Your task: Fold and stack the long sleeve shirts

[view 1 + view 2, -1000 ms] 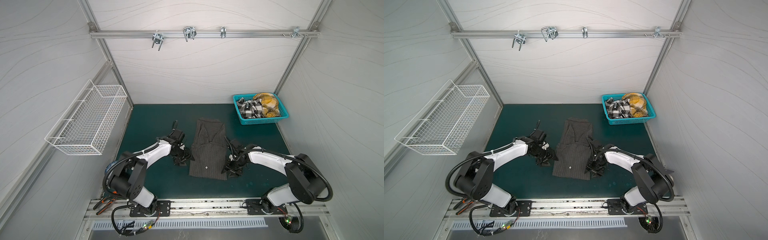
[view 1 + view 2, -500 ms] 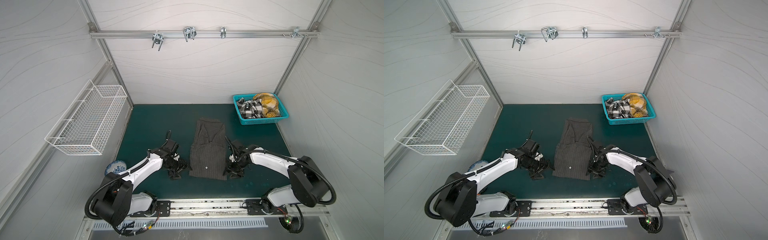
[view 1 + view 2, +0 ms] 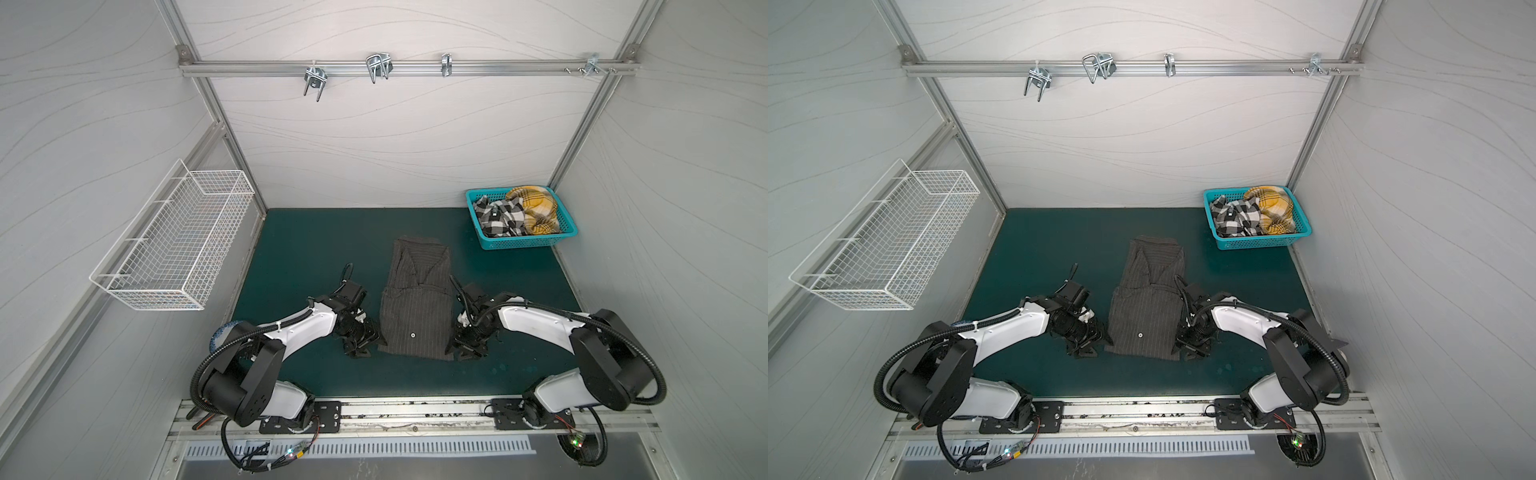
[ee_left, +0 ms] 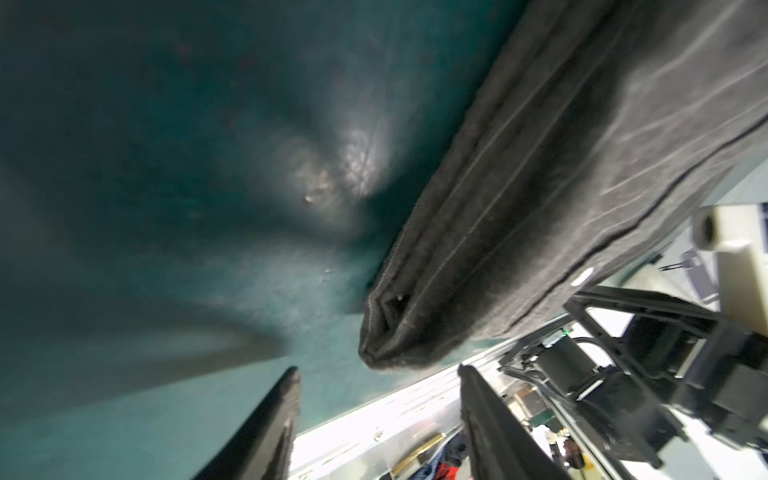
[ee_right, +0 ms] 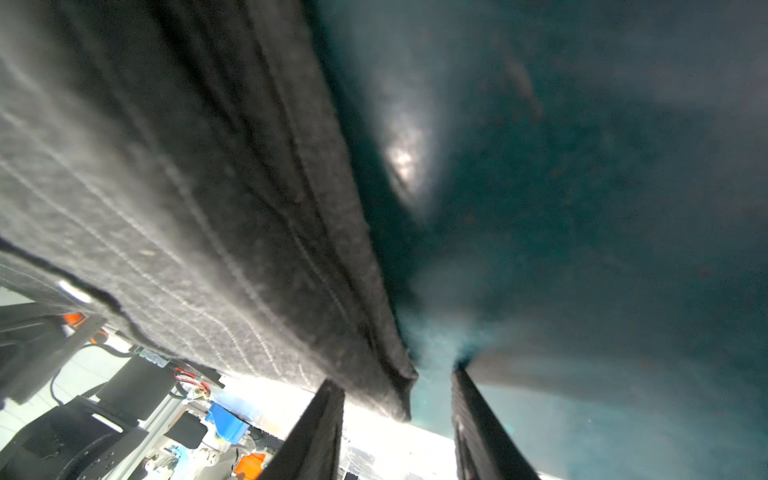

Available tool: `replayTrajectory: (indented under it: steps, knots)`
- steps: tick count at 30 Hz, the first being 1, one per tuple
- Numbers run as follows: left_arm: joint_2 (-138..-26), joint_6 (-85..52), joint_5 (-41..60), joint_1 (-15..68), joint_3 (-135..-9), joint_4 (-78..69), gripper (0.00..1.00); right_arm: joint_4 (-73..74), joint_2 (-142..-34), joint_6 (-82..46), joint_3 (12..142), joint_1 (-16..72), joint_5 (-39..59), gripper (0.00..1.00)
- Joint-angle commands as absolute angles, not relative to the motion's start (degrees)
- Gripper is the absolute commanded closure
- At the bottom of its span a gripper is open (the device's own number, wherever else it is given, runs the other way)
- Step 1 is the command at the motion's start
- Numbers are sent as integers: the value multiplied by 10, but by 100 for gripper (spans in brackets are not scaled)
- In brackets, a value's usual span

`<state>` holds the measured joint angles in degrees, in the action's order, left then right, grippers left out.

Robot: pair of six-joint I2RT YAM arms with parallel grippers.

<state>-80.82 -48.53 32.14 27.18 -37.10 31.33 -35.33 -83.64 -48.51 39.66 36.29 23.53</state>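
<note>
A dark charcoal pinstriped shirt [image 3: 415, 307] [image 3: 1146, 307] lies on the green mat, folded into a long narrow strip with a pale button showing near its front end. My left gripper [image 3: 359, 349] [image 4: 378, 374] sits low at the shirt's near left corner, open; the folded corner [image 4: 395, 340] lies just ahead of its fingertips, not between them. At the near right corner, my right gripper [image 3: 463, 351] [image 5: 397, 390] is open with the cloth corner [image 5: 390, 382] between its fingers. The black-and-white plaid shirt [image 3: 498, 216] and the yellow plaid shirt [image 3: 536, 208] lie crumpled in the basket.
A teal plastic basket [image 3: 523, 245] stands at the mat's back right corner. A white wire basket [image 3: 174, 249] hangs on the left wall. A metal rail with hooks [image 3: 378, 68] runs across the back wall. The arm bases sit along the front rail.
My left gripper slid from the shirt's left edge down toward its near left corner. The right gripper shifted slightly toward the near right corner. The shirt has stayed in place.
</note>
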Motion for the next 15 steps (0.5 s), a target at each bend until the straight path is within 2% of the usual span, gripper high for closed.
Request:
replayTrajectory:
  steps: [1, 15]
  knots:
    - [-821, -492, 313, 274, -362, 297, 40, -341, -849, -498, 386, 366, 238, 58]
    - [-905, -508, 310, 273, -371, 232, 46, -336, -866, -500, 389, 365, 238, 65]
